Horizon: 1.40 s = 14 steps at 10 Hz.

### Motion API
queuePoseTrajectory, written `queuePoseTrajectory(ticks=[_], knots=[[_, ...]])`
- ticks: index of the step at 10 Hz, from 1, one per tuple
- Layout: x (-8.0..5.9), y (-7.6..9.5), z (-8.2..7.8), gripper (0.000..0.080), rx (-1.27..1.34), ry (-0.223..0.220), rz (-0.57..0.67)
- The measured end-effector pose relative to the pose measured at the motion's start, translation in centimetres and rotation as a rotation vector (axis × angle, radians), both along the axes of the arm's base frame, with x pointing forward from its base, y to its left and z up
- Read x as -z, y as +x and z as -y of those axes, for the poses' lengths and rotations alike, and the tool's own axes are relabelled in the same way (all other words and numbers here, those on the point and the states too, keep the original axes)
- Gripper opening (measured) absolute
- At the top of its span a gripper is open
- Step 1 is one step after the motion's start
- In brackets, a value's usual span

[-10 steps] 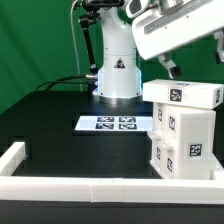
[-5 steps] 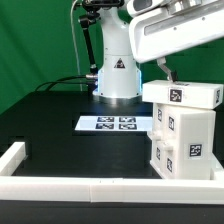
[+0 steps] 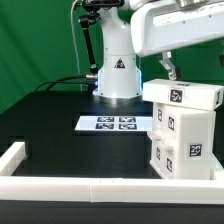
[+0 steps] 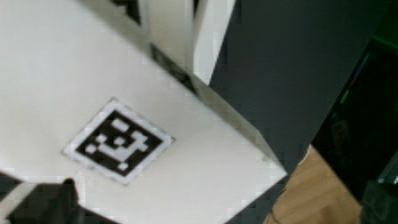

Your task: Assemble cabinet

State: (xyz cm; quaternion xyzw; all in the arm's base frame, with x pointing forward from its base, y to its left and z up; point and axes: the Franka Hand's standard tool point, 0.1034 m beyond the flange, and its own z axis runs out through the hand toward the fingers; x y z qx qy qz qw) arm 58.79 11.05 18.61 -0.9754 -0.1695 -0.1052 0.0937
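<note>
The cabinet [image 3: 184,135] stands at the exterior view's right: a white box body with a white tagged top piece [image 3: 185,95] lying on it and several black-and-white tags on its front. My gripper [image 3: 167,68] hangs just above the back left corner of that top piece and holds nothing. In the wrist view the white tagged top surface [image 4: 160,120] fills most of the picture. One dark fingertip [image 4: 36,205] shows at the edge and nothing lies between the jaws, so the gripper [image 4: 199,215] is open.
The marker board [image 3: 116,123] lies flat on the black table left of the cabinet. A low white border rail [image 3: 60,187] runs along the front and the left corner. The robot base [image 3: 116,75] stands behind the marker board.
The hand has barely shifted over the cabinet top. The cabinet has not moved.
</note>
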Motion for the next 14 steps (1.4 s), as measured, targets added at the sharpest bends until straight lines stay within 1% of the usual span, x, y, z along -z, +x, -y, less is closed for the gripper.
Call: queuePoseTrajectory(ticks=[1, 4, 5, 8, 10, 14], knots=[[0.1, 0.2, 0.1, 0.0796, -0.088, -0.024, 0.019], [0.3, 0.3, 0.2, 0.0796, -0.224, -0.05, 0.047], [0.4, 0.3, 0.4, 0.0796, -0.295, -0.067, 0.061], [1.1, 0.8, 1.4, 0.0796, -0.527, -0.124, 0.087], [2.0, 0.9, 2.0, 0.0796, -0.605, -0.136, 0.093], [3.5, 0.4, 2.5, 0.0796, -0.587, -0.128, 0.066]])
